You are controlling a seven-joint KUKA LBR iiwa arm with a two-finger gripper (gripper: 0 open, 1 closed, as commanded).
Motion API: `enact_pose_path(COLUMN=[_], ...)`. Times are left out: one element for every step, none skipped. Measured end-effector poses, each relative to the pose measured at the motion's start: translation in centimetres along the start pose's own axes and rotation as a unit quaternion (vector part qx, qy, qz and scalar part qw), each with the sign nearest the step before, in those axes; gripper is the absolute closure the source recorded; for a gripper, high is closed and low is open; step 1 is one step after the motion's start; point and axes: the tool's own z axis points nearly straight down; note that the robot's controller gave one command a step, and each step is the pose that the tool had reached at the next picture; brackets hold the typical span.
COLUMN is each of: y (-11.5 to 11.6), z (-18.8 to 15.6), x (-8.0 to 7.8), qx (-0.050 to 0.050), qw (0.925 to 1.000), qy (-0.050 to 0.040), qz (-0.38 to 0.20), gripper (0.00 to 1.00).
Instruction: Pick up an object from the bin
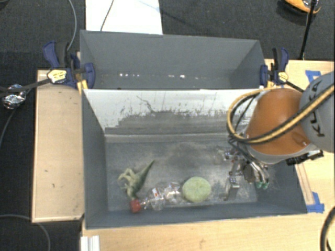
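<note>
Grey metal bin (172, 61) walls sloped down to a scuffed floor. From the right, the arm (320, 106) with its orange cover (276, 122) hung low, the gripper (231, 184) near the front wall; whether it was released or clenched could not be told. Just left of it lay a pale green round pad (196, 189), then a clear crumpled bottle (159, 195) and a green toy dinosaur (135, 178).

- Arm (320, 106): one, grey, entering from the right.
- Orange cover (275, 122): rounded, on the wrist.
- Cables (236, 116): black and yellow, looped round the cover.
- Gripper (234, 181): metal, below the cover, pointing down.
</note>
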Motion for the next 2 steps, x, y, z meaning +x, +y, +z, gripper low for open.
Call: enact_pose_path(y=[0.0,1.6], z=[-0.4,2.5], x=[-0.2,-0.2], qx=[0.000,0.001], qw=[1.0000,0.9992], qy=[-0.0041,-0.0060], qz=[0.000,-0.039], gripper=[0.00,0.00])
